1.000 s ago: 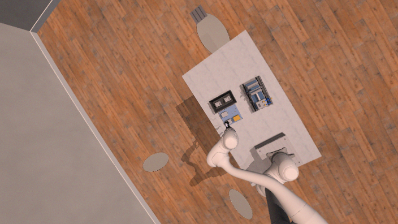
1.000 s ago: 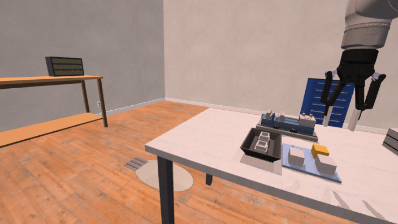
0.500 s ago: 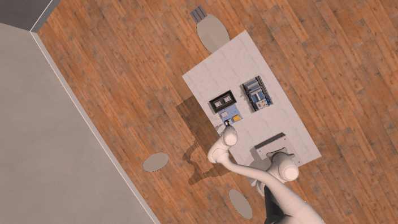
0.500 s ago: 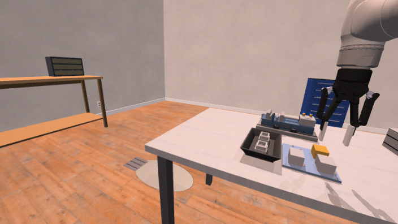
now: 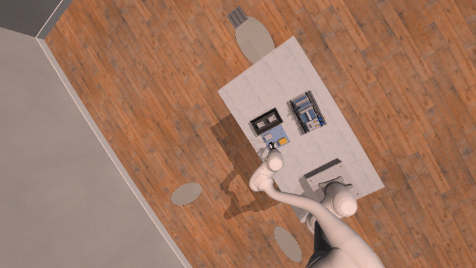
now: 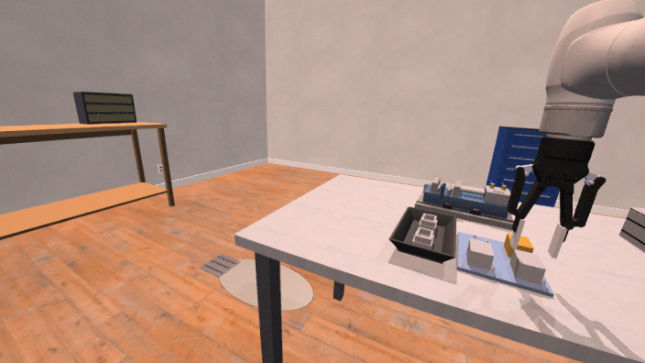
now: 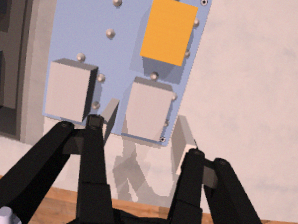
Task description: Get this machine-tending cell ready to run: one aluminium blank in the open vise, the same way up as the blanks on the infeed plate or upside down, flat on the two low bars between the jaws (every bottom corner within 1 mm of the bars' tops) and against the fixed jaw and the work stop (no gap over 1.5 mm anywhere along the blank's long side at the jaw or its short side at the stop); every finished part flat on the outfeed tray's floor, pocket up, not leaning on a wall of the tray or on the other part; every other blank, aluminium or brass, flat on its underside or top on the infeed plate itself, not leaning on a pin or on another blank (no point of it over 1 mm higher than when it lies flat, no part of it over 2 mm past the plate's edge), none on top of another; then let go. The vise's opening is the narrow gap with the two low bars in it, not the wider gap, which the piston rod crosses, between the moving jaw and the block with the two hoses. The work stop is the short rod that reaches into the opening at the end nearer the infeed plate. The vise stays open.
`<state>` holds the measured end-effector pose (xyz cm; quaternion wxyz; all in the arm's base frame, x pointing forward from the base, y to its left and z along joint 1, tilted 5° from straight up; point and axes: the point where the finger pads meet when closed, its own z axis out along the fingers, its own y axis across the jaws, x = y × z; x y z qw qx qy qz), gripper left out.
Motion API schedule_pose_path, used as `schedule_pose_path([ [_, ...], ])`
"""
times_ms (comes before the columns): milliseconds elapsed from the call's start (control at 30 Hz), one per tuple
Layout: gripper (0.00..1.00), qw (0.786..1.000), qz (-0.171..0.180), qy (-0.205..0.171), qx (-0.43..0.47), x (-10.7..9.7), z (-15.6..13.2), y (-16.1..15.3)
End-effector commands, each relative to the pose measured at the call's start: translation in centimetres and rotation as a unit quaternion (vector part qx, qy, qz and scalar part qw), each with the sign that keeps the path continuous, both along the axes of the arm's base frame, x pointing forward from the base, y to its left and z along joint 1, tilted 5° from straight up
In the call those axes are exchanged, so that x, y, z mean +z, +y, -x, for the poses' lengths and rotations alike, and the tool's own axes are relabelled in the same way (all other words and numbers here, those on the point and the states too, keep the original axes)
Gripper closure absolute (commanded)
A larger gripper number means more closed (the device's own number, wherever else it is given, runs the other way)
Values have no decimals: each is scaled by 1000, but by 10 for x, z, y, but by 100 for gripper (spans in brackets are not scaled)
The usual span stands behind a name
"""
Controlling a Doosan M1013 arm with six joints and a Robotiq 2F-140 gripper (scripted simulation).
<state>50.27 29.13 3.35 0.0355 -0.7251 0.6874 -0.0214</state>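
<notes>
the pincer [image 5: 272, 145] [image 6: 537, 238] [image 7: 145, 119] hangs released above the nearer aluminium blank [image 5: 275, 145] [image 6: 530, 269] [image 7: 148, 109], which sits on the infeed plate [image 5: 278, 130] [image 6: 503, 273] [image 7: 75, 30]. the blank's long axis runs roughly along the pad faces, so a straight descent seems right

Pincer [image 5: 273, 145] [image 6: 537, 238] [image 7: 145, 119] lower now, closer to infeed plate [image 5: 285, 135] [image 6: 501, 270] [image 7: 65, 30]; fingertips dropped toward near aluminium blank [image 5: 274, 145] [image 6: 530, 267] [image 7: 148, 108].
</notes>
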Motion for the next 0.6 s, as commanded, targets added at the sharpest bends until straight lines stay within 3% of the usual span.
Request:
schedule_pose_path([
  [0, 60, 1000, 0, 0, 0, -3, 0, 0],
  [567, 60, 1000, 0, 0, 0, -13, -1, 1],
])
